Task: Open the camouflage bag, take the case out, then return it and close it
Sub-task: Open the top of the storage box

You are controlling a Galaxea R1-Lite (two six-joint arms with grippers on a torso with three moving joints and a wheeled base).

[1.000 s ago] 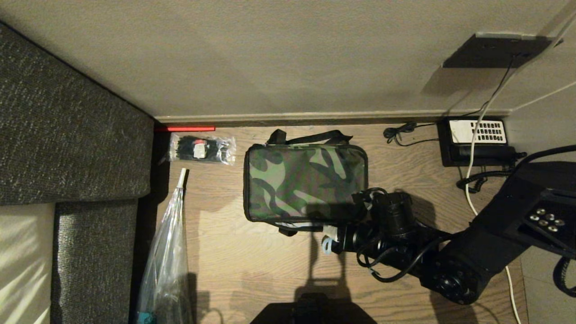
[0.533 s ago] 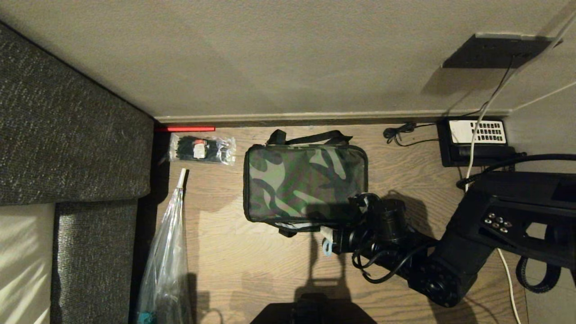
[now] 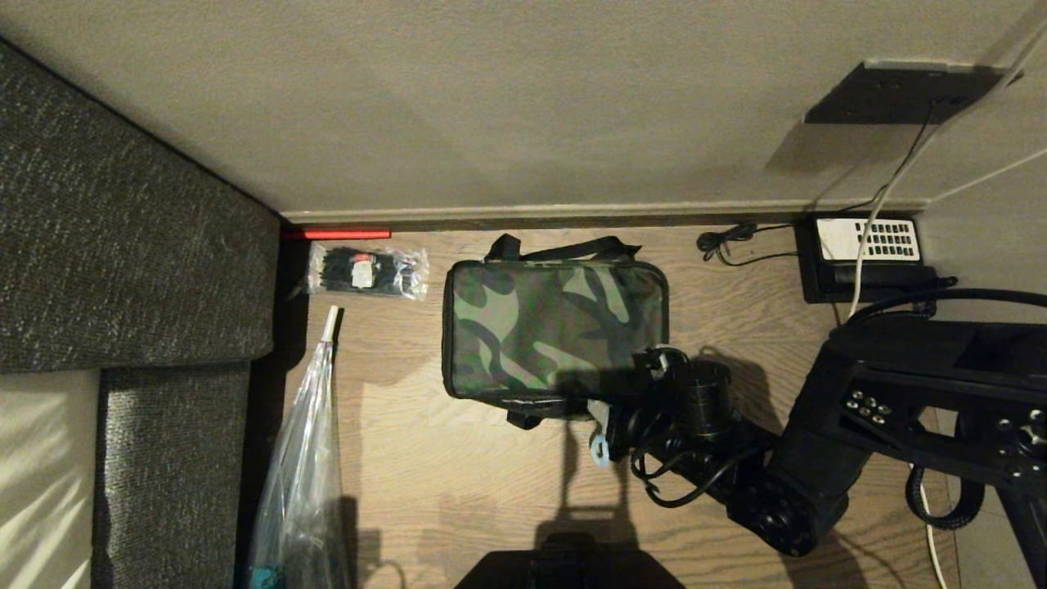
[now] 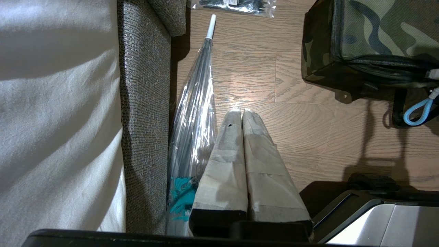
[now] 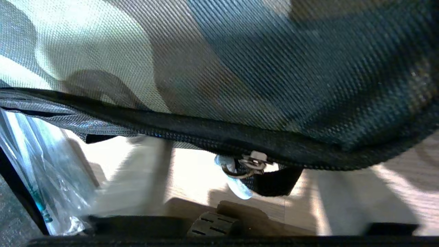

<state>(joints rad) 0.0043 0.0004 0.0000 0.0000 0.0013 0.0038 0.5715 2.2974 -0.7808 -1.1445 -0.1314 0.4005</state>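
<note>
I can see my right gripper's (image 3: 604,419) fingers; they are spread apart at the near right corner of the boxy green-brown camouflage fabric bag (image 3: 554,329). Nothing inside that bag shows. Beside it, the clear plastic-wrapped umbrella (image 3: 301,474) is cut off at the edge. The small clear packet (image 3: 366,272) left of the bag: contents too small to read.

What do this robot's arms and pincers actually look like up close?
The right arm is chunky matt black, built of rounded cylindrical joints and boxy segments, with loose black cables looped around its wrist and a cluster of small silver screws. The left gripper has two long tapering fingers wrapped in pale grey-beige tape over black bases.
</note>
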